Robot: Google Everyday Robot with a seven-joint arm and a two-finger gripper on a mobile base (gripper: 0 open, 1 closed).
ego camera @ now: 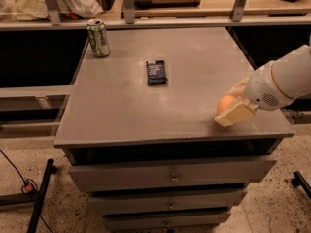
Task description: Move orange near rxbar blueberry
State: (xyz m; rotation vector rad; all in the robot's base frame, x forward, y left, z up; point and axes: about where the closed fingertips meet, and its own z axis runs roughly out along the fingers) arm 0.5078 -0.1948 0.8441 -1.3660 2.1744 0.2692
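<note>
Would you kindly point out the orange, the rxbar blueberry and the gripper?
orange [224,103]: camera view, its exposed left side.
rxbar blueberry [156,72]: camera view, middle of the dark wrapper.
gripper [229,107]: camera view, its front end, at the orange on the right.

The orange [224,104] is lying at the front right of the table [146,118], the gripper [234,105] touching it. The rxbar blueberry [156,73] is lying well apart, behind and left, the can [98,38] standing farther back-left

Round orange [224,103] at the gripper [227,109], near the front edge — dark navy rxbar blueberry [156,73] flat, well apart.
</note>
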